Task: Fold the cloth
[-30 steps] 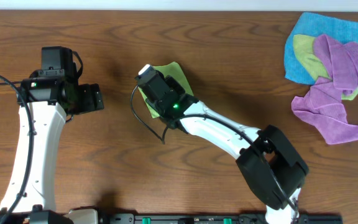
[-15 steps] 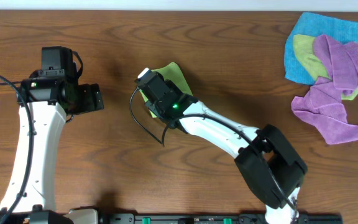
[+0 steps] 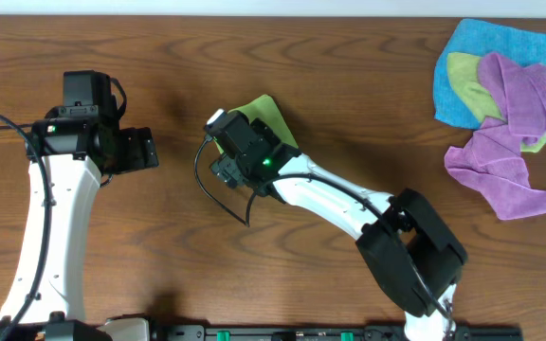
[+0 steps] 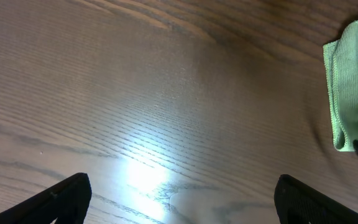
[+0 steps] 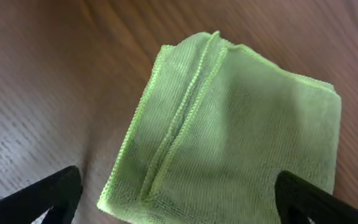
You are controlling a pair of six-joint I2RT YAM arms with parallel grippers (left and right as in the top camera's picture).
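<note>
The cloth is lime green and lies folded into a small packet on the wooden table, mostly hidden under my right wrist in the overhead view. In the right wrist view the cloth shows stacked hemmed edges on its left side. My right gripper hangs open just above it, one fingertip on each side, holding nothing. Overhead, the right gripper sits over the cloth's near-left part. My left gripper stands open over bare wood to the left. In its own view the left gripper is empty and the cloth lies at the right edge.
A heap of other cloths lies at the back right: a blue one, a duller yellow-green one and purple ones. The right arm stretches across the table's middle from the front right.
My right gripper was shut and now stands open. It has shifted slightly toward the front left. The left arm has not moved.
</note>
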